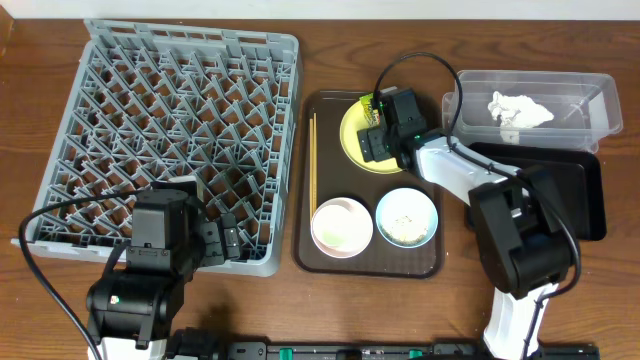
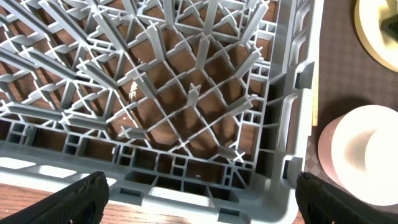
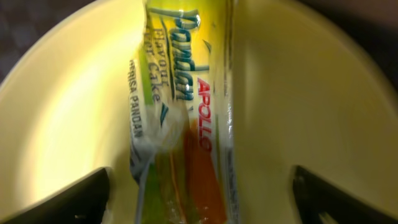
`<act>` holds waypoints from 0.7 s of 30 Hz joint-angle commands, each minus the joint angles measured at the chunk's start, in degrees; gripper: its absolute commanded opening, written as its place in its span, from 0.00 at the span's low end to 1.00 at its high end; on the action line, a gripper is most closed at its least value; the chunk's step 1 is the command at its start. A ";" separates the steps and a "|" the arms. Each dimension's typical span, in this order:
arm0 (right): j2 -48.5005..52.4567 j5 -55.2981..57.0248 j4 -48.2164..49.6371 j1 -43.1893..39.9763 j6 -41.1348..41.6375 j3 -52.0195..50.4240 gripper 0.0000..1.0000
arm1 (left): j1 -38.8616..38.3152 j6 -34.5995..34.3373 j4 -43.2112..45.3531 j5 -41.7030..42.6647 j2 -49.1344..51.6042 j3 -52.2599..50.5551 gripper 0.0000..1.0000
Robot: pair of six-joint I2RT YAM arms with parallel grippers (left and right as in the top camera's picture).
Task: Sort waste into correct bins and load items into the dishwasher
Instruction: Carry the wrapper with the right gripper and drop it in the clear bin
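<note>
Right now the snack wrapper (image 3: pixel 180 112) lies flat in the yellow plate (image 3: pixel 298 93). Its long axis runs straight away from my right wrist camera: the orange end is nearest the lens, the yellow-green end points away, and the print runs along its length. My right tool (image 3: pixel 200 198) hangs directly over it with its fingers (image 3: pixel 62 199) spread wide, one on each side of the wrapper and neither touching it.

From overhead, the plate sits at the far end of the brown tray (image 1: pixel 400 265), near the middle of the table (image 1: pixel 300 40). The chopsticks (image 1: pixel 312 155) lie along the tray's left side, pointing from the near edge to the far edge. The pink bowl (image 1: pixel 342 226) and the blue bowl (image 1: pixel 407 217), which holds white crumbs (image 1: pixel 405 222), sit side by side at the tray's near end.

Toward the far right corner, the clear tub (image 1: pixel 600 100) holds the tissue (image 1: pixel 518 108). The black tray (image 1: pixel 575 195) lies just on its near side.

The dish rack (image 1: pixel 170 140) fills the left half of the table. My left tool (image 2: pixel 211 199) hovers above its near right corner, fingers spread, holding nothing.
</note>
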 commanded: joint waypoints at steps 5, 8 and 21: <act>-2.89 -1.57 -0.90 0.31 2.23 0.74 0.15 | 0.24 -0.52 0.02 -0.44 -0.13 1.29 0.96; -9.81 -1.33 -2.27 -0.59 2.23 0.74 0.06 | 0.24 -0.52 0.02 -0.44 -0.13 1.31 0.96; -26.67 16.85 -9.66 -16.06 30.23 0.74 0.02 | 0.24 -0.50 0.00 -0.44 -0.13 1.29 0.96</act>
